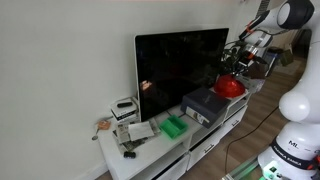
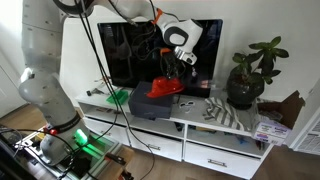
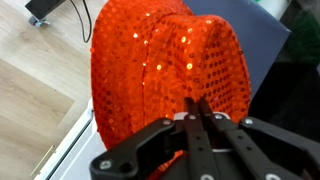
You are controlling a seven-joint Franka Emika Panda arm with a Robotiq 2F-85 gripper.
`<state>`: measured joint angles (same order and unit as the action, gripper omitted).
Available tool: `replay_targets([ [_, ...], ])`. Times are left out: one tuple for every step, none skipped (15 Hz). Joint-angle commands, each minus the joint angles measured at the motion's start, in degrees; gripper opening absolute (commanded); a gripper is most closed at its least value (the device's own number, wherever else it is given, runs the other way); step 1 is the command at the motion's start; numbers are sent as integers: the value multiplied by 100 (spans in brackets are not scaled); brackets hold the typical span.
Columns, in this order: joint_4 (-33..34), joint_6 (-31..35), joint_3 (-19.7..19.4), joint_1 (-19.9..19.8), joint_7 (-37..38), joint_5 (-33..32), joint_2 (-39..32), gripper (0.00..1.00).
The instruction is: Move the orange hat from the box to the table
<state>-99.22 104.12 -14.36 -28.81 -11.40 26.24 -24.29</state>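
Gripper (image 3: 197,108) closed on hat (image 3: 165,70), pinching its soft crown so it can lift off box (image 2: 140,104) toward table (image 2: 215,152) at right.

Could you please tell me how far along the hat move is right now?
Done: the gripper has its jaws shut on the sequined orange hat. In hand: the hat is held tilted over the dark box. Left: carrying it aside and setting it on the white cabinet top.
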Motion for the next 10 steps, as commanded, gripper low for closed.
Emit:
replay_targets([
  [1024,-494,-80,-455,337,570,-554,1],
  [1225,-520,-54,-592,413,736,-679,1],
  [1451,-519,-19,-722,559,882,-841,1],
  [1618,-588,11,-808,682,946,-946,1],
  [1027,-284,-7,-663,417,657,-549,5],
  [1200,-331,11,-742,494,721,-678,5],
  [1325,-362,22,-785,539,741,-781,5],
  [1386,-364,29,-794,562,749,-840,5],
  [1431,-371,41,-795,579,751,-879,5],
  [1449,-373,54,-791,594,753,-892,5],
])
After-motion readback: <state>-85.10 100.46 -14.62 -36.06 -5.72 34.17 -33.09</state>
